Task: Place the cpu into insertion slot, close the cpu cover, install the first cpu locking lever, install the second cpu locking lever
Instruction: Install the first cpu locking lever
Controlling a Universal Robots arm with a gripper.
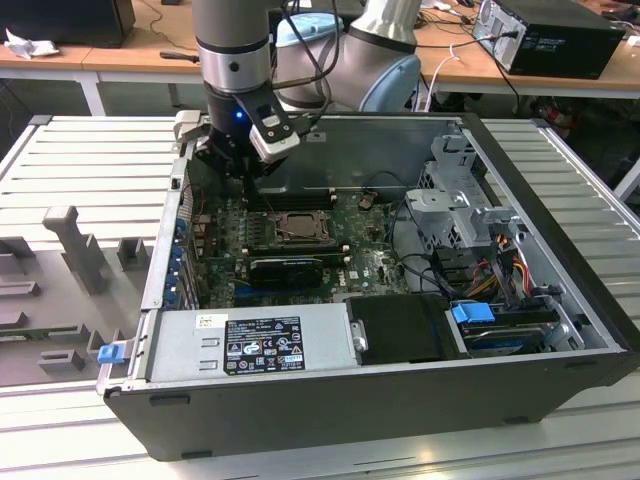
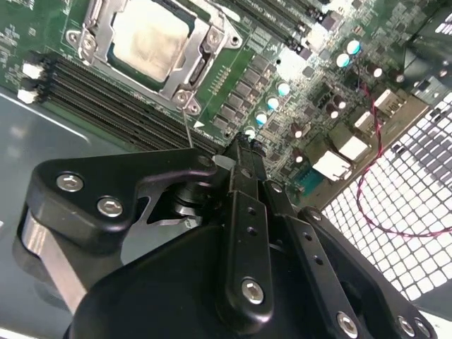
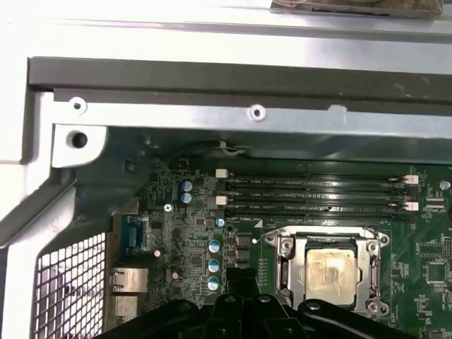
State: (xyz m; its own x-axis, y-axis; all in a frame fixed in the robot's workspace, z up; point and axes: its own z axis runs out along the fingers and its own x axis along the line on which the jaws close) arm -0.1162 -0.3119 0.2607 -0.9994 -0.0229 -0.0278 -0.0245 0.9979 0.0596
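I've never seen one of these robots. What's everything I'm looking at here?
case: one, black, open, on the table
board: one, green, inside the case
cpu: one, tan, under the cover
cover: one, silver, shut over the cpu
card: one, black, beside the cpu
power supply: one, silver, nearest the exterior camera
cables: several, red, yellow, black, exterior view's right
arm: one, grey, above the case
pincer: one, black, shut, near the cpu

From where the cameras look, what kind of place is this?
Probably a robotics lab or workshop: an arm hangs over an open computer case on a slatted metal bench, and the wooden desks behind it carry another computer.
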